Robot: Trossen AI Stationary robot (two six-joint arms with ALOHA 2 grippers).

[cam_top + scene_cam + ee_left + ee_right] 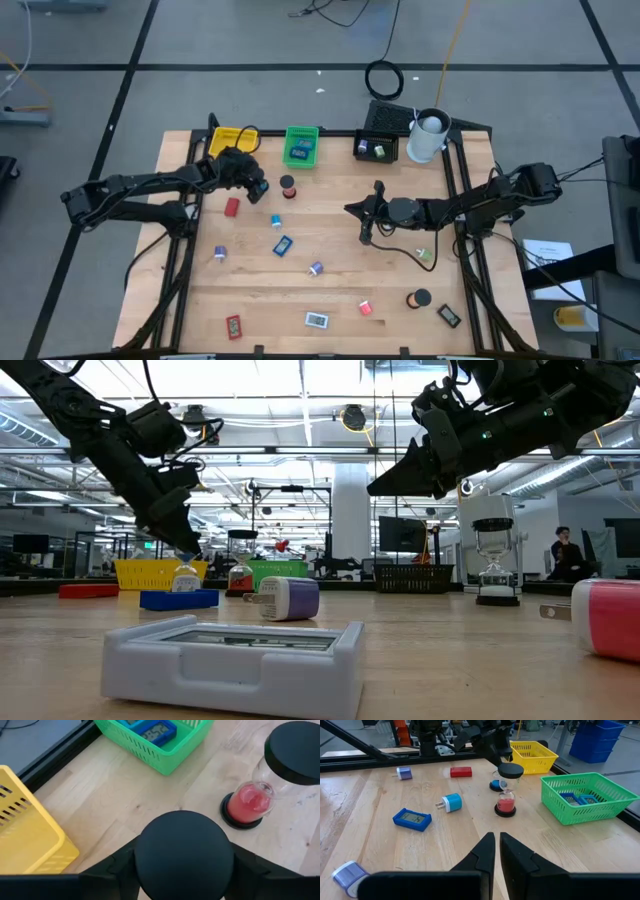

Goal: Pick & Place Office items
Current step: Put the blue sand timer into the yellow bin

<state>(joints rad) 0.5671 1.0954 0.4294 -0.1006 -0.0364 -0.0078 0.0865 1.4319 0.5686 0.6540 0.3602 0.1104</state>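
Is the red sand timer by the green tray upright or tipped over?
Upright: the red sand timer stands on its black base, cap on top, red sand settled in the lower bulb.

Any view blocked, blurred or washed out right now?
Left wrist view: a black round cap between the jaws fills the lower middle, out of focus. Low view: ceiling lights glare, the white clock up close blurs. High view is clear but items are tiny. Right wrist view is sharp.
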